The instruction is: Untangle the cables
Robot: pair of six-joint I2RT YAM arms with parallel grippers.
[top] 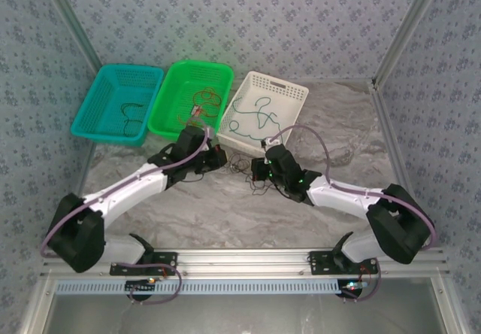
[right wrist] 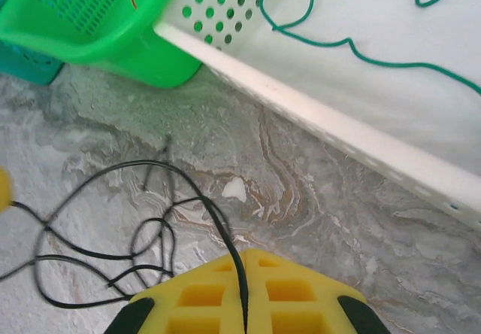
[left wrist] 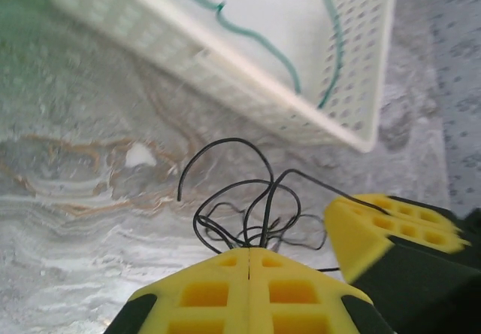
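Fingers (left wrist: 203,296) of left gripper (left wrist: 249,253): pressed flat together, no gap at the seam. Several strands of the black cables (left wrist: 248,214) run down to its tips and disappear there; can't tell if any strand is actually pinched.

Right gripper (right wrist: 244,255): also fully closed, with one strand of the black cables running straight down the seam between the yellow pads (right wrist: 293,296), so it's clamped on that strand. Rest of the tangle loops out to its left on the table (right wrist: 316,221).

Top view: both grippers meet over the marble-pattern table, tips near each other, tangle lying between and just below them, in front of the white basket (top: 289,89). From the left wrist camera the right gripper's yellow finger sits just right of the tangle.

Sorted so far:
- green cable (top: 259,116) lies in the white basket, loose curves
- red cable (top: 199,102) in the green basket (top: 180,74)
- one thin dark cable (top: 131,116) in the teal basket (top: 101,97)

Baskets sit side by side along the far edge of the table, teal left, green middle, white right.
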